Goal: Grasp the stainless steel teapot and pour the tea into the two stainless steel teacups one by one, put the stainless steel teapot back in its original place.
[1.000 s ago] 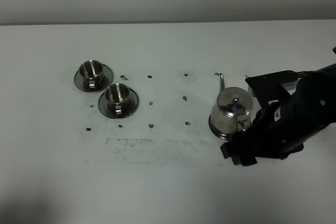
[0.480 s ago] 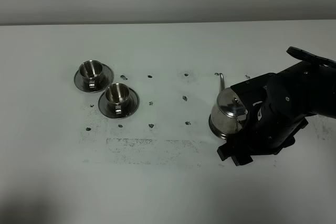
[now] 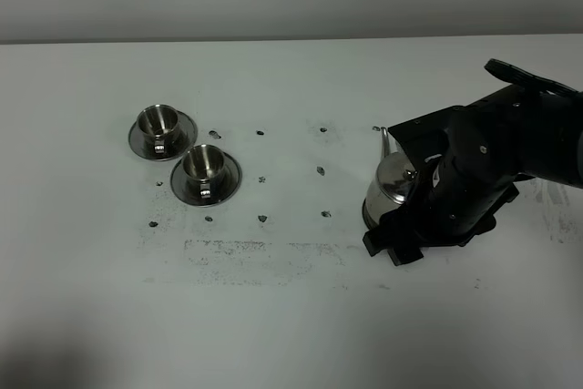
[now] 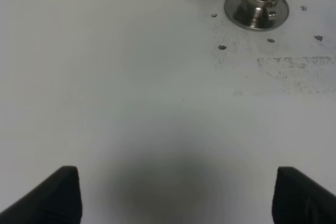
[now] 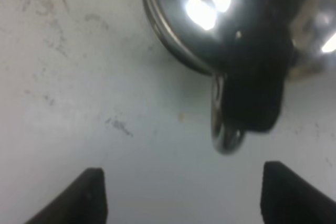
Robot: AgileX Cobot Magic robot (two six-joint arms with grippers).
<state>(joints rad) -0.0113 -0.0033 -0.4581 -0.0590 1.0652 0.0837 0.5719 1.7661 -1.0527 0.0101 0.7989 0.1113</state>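
Shiny steel teapot [image 3: 390, 187], thin curved spout [image 3: 384, 139], loop handle [image 5: 226, 132], right pincer [image 5: 184, 195] spread wide, empty, nearby.

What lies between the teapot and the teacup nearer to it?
Nothing stands there: the exterior high view shows only white tabletop with dark specks between the stainless steel teapot and the nearer teacup.

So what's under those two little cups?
A round shiny saucer sits under the far cup, another under the near cup. Whatever is beneath the saucers is covered.
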